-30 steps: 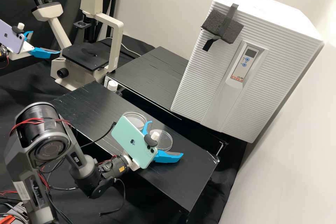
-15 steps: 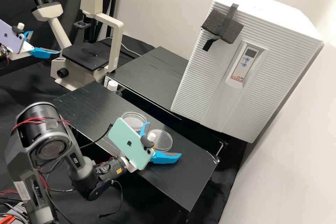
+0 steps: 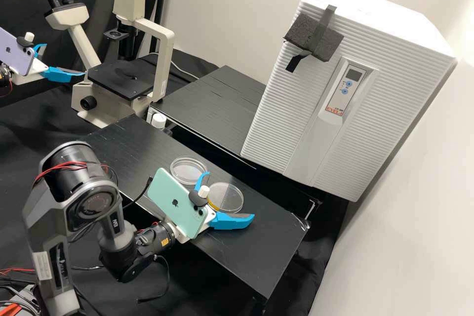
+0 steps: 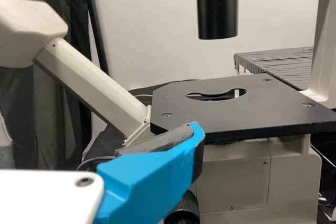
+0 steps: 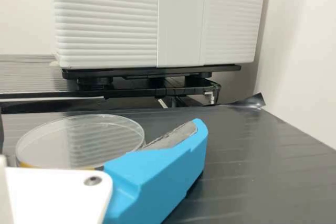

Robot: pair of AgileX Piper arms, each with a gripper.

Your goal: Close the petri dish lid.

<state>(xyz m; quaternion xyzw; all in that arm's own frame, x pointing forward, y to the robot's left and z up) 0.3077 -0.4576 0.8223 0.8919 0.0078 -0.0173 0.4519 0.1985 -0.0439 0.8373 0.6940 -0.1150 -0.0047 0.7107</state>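
The right gripper (image 3: 230, 195) is shown with jaws wide in the high view, one clear petri dish piece (image 3: 231, 198) between them and a second piece (image 3: 187, 172) just outside; which is the lid cannot be told. Behind these jaws, a green phone (image 3: 173, 202) bears a logo; beyond them, a white cabinet (image 3: 281, 103) carries printing. The left gripper (image 3: 64, 59), jaws likewise wide, faces a microscope (image 3: 165, 59); the left wrist view details its slotted stage (image 4: 236, 116).

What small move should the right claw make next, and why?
Probably a slight advance of the right claw, bringing its open fingers around the nearer clear round piece. That piece and the farther one lie side by side, not stacked, and nothing is gripped. I cannot tell which is the lid.
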